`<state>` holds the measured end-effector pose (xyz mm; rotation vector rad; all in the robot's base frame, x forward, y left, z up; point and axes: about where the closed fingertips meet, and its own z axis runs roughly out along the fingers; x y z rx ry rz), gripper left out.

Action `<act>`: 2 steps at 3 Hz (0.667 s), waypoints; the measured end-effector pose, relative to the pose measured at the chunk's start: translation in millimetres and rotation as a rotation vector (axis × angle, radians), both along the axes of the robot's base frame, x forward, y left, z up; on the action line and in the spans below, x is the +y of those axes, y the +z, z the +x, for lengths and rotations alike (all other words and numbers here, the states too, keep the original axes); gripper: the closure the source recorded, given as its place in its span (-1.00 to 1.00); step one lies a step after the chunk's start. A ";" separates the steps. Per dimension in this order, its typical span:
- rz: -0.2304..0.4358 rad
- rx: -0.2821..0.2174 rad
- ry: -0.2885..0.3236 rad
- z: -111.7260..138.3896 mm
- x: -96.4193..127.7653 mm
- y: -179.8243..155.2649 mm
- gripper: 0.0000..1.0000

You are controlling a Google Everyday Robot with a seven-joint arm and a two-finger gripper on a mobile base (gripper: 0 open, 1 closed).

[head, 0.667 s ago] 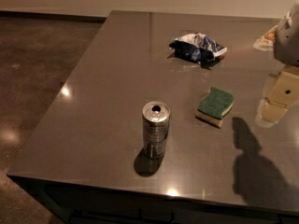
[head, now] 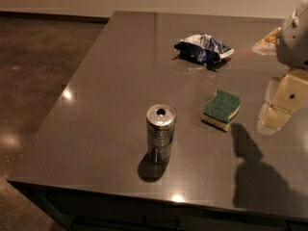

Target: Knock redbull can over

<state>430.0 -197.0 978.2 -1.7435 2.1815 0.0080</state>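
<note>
The redbull can (head: 160,134) is standing upright near the front of the bench (head: 96,129), so the knocking over is not done yet. The gripper (head: 285,102) is being held well apart at the right edge, past the sponge (head: 221,109) (it is open).

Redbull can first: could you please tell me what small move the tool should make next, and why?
Probably move the tool left toward the redbull can, keeping clear of the sponge. The can stands upright and untouched; the tool hangs far off to its right, with the sponge lying roughly between them.
</note>
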 end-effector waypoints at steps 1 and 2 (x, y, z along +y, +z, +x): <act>0.154 0.015 0.063 -15.1 38.3 -5.1 -1.00; 0.336 0.034 0.082 -21.0 92.5 -20.5 -1.00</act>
